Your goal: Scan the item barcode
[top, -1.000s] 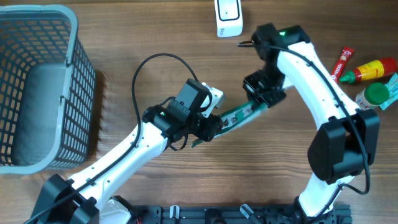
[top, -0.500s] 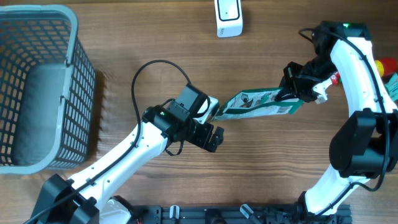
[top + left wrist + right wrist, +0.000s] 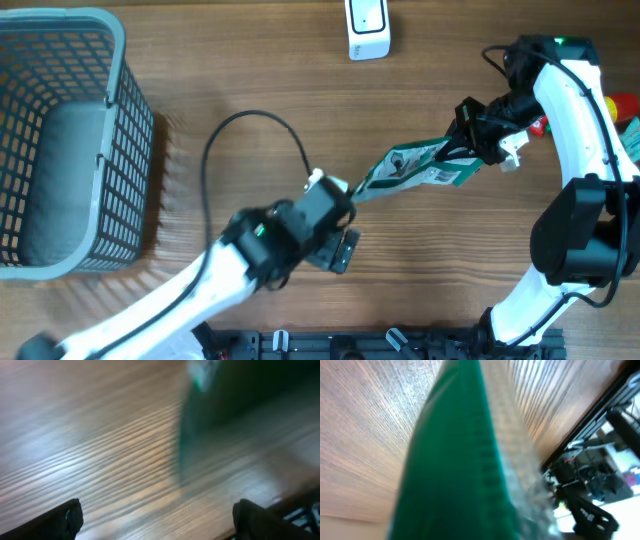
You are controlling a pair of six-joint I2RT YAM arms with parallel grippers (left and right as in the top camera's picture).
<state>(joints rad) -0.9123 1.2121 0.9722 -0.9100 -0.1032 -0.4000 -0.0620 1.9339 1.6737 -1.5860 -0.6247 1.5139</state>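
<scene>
One item: green pouch, apparently lifted off the table, sticking out lengthwise from the right gripper, its free end reaching toward the left gripper.
Right gripper: pressed together on one end of the pouch. Its wrist view shows blurred green film, so I can read no barcode there.
Left gripper: spread wide and empty, just beside the pouch's free end. I see no contact from overhead.
Scanner: white unit, well apart from the right gripper, off to its side near the table's far edge.
Step (my reading): pouch is in hand, presentation to the scanner not yet done.
Next move needs: carry the pouch to the scanner with the barcode face toward its window. The film looks limp, so I expect droop and should keep it taut.
</scene>
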